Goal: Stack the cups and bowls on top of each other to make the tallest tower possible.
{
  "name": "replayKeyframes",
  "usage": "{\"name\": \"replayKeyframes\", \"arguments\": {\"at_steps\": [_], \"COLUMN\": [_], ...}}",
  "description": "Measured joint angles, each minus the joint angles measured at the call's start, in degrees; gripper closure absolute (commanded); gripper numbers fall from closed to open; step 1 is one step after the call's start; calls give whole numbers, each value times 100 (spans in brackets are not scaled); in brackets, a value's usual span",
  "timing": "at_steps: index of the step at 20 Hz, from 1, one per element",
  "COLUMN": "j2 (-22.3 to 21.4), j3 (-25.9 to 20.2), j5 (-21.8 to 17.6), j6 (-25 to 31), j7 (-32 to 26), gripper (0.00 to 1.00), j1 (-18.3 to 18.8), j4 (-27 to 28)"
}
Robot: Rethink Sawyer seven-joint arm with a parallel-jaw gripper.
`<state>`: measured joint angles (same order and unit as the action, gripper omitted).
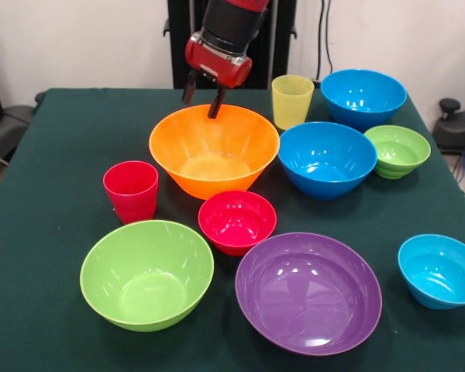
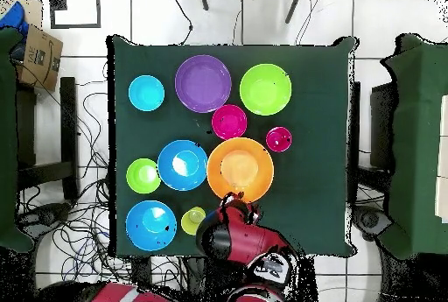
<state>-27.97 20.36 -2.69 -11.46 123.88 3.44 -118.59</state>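
My gripper (image 1: pixel 202 99) hangs open over the far rim of the large orange bowl (image 1: pixel 214 151), one finger just at the rim, and holds nothing. From overhead, the gripper (image 2: pixel 234 200) sits at the orange bowl's (image 2: pixel 240 169) lower edge. The red cup (image 1: pixel 131 190) stands left of that bowl and the yellow cup (image 1: pixel 292 101) behind it to the right. The lime-green bowl (image 1: pixel 146 273), small red bowl (image 1: pixel 237 221) and purple bowl (image 1: pixel 308 292) lie nearer the front. Each piece stands alone; no tower is in view.
Two medium blue bowls (image 1: pixel 326 159) (image 1: pixel 363 97), a ribbed green bowl (image 1: pixel 397 151) and a small blue bowl (image 1: pixel 439 271) fill the right side. The dark green table (image 1: pixel 54 155) has bare cloth at the left. Cables and chairs surround the table (image 2: pixel 315 202) overhead.
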Motion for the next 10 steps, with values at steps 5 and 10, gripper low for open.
{"name": "replayKeyframes", "arguments": {"at_steps": [5,10], "j2": [116,205], "j3": [23,36], "j5": [145,217], "j6": [-315,-459], "j7": [0,0], "gripper": [0,0], "j1": [16,92], "j4": [-1,0]}}
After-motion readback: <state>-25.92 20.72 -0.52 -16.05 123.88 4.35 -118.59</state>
